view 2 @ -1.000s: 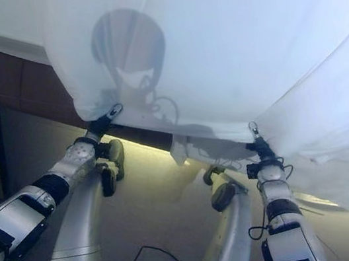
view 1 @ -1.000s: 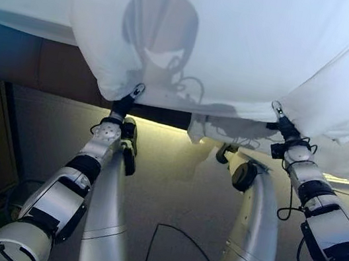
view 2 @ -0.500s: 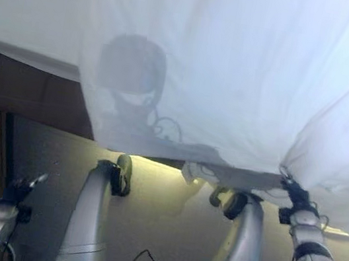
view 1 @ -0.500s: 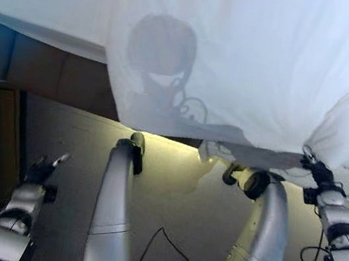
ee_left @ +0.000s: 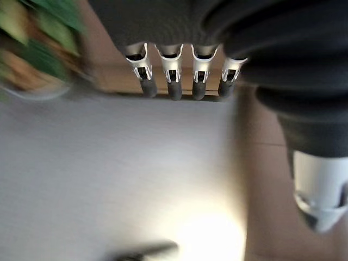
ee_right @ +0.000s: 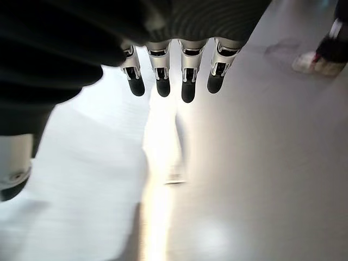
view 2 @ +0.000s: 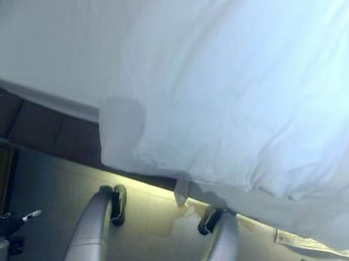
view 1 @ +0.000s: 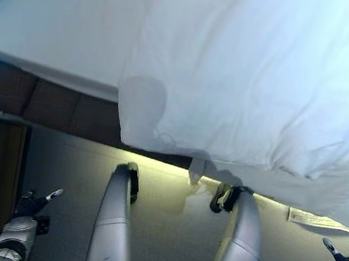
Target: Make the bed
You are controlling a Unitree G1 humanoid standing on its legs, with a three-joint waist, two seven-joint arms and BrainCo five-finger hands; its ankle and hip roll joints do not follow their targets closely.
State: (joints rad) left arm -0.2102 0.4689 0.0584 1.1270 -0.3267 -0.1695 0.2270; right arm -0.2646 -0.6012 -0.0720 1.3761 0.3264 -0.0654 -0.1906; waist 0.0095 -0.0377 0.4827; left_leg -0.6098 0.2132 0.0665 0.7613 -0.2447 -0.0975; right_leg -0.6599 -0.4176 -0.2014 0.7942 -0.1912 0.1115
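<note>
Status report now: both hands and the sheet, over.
Left hand open, raised. Right hand open, raised. White sheet lies on bed, edge overhanging. Nothing blocking.

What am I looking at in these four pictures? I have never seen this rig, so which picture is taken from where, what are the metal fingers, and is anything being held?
This is a two-legged humanoid robot whose job is to make a bed. The two wider pictures come from a stereo camera on its head, looking down. They show a white mattress with a loose white bed sheet lying over it and hanging past the near edge, above a grey floor.

The left hand shows low at the left of the head view and the right hand low at the right, both well above the floor and apart from the sheet.

The other two pictures come from cameras on the wrists, looking along each hand. Their silver, dark-tipped fingers are straight and hold nothing.
</note>
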